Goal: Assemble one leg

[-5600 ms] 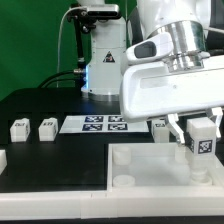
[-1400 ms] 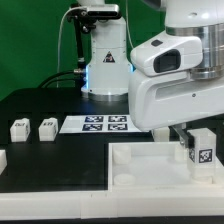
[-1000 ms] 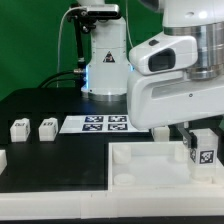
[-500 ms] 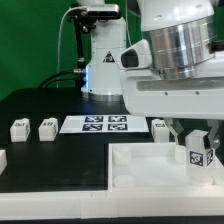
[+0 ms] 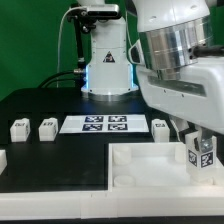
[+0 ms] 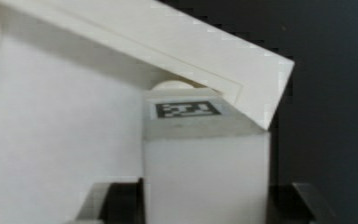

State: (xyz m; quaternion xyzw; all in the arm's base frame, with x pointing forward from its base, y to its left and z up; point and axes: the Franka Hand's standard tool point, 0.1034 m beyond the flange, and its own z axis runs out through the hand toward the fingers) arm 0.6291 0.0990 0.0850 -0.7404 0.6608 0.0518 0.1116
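My gripper [image 5: 203, 146] is shut on a leg [image 5: 203, 156], a small white block with a black-and-white tag facing the camera. It holds the leg upright at the near right corner of the large white tray [image 5: 150, 170]. In the wrist view the leg [image 6: 208, 150] fills the gap between my two dark fingers [image 6: 119, 200], its tagged end against the tray's corner [image 6: 194, 60], where part of a round socket [image 6: 165, 84] shows. How deep the leg sits in the socket is hidden. My gripper [image 6: 211, 205] grips the leg's upper end.
Two more legs [image 5: 18, 128] [image 5: 46, 128] stand at the exterior view's left and a third [image 5: 160, 126] behind the tray. The marker board [image 5: 105, 124] lies between them. A white part [image 5: 3, 158] shows at the left edge. The robot base [image 5: 105, 60] stands behind.
The hand has turned about its axis with the leg in it, so the tag has rotated. The leg has stayed at the tray's right corner. The other parts have not moved.
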